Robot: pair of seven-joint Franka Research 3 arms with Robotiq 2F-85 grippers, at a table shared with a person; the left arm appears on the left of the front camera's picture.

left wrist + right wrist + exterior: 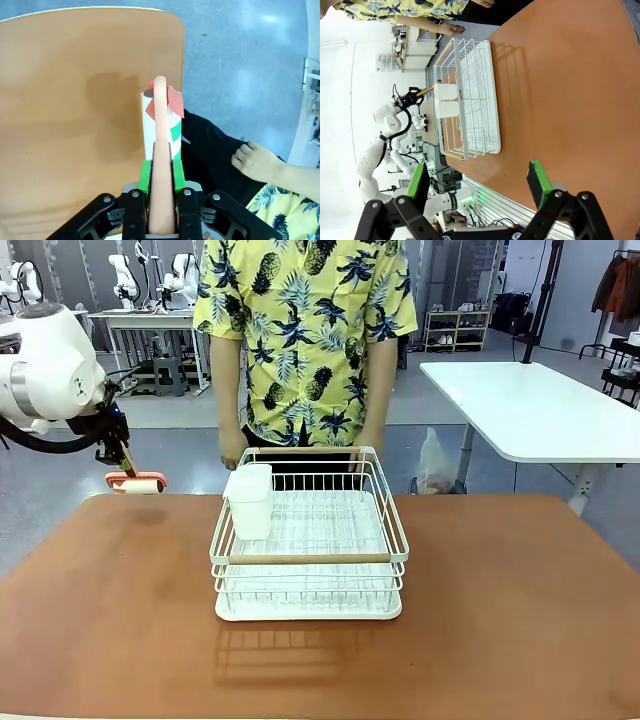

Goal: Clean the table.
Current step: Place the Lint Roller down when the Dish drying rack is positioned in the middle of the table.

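The reddish-brown table (500, 620) spans the foreground. My left gripper (113, 447) hangs over its far left corner, shut on the salmon handle (161, 200) of a cleaning roller (136, 482). In the left wrist view the green pads (144, 176) clamp the handle, and the white roller head (159, 127), marked with green and red, hovers over the table (65, 100) near its edge, casting a shadow. My right gripper (477, 182) is open above the table (570, 100) with nothing between its fingers (538, 180).
A white wire dish rack (310, 540) with a white cup holder (250, 502) stands mid-table; the rack (470, 100) also appears in the right wrist view. A person stands behind it, one hand (255, 160) by the far edge. A white table (540, 405) stands at the back right.
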